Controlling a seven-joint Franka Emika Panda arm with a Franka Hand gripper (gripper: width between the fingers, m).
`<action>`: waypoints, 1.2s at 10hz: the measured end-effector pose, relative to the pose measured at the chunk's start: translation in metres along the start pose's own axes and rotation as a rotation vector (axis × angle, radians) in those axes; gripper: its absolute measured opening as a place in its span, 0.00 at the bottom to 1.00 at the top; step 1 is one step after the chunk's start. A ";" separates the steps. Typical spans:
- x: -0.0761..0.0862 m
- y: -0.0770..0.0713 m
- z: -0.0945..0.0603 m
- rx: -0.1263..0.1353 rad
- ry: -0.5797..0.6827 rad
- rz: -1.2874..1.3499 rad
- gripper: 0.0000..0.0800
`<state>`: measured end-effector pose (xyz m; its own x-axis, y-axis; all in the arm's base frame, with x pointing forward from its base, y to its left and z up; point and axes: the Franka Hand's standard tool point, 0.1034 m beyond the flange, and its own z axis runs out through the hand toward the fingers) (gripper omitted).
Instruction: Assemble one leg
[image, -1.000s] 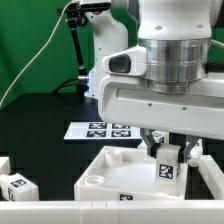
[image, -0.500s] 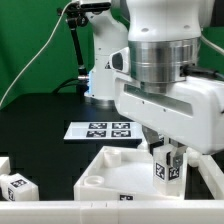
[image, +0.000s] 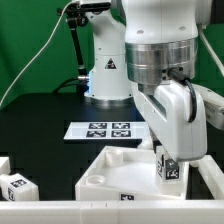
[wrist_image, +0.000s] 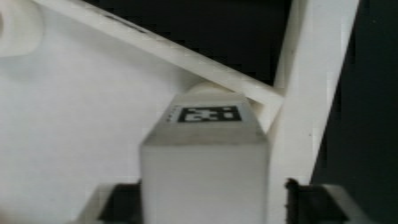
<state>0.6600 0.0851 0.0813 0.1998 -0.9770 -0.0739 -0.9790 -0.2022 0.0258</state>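
Observation:
My gripper (image: 169, 160) is shut on a leg (image: 171, 169), a short white post with a black-and-white tag on its face. The leg stands upright at the corner of the large white panel (image: 108, 168) on the exterior view's right. Whether its lower end touches the panel I cannot tell. In the wrist view the leg (wrist_image: 205, 160) runs between the dark fingers (wrist_image: 125, 203) of my gripper (wrist_image: 210, 202), its tag facing the camera, with the panel (wrist_image: 71, 110) behind it.
The marker board (image: 103, 129) lies on the black table behind the panel. Two more legs (image: 17, 187) lie at the exterior view's lower left. A white bar (image: 60, 206) runs along the front edge. The robot base (image: 108, 70) stands at the back.
The hand has turned about its vertical axis with the leg in its grip. The leg has stayed over the same corner of the panel.

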 end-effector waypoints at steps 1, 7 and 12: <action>0.000 0.000 0.000 0.000 0.000 -0.027 0.65; -0.001 0.000 -0.001 -0.004 0.008 -0.479 0.81; -0.008 0.000 -0.003 -0.054 0.091 -0.981 0.81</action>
<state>0.6583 0.0929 0.0853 0.9269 -0.3751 -0.0101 -0.3745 -0.9264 0.0402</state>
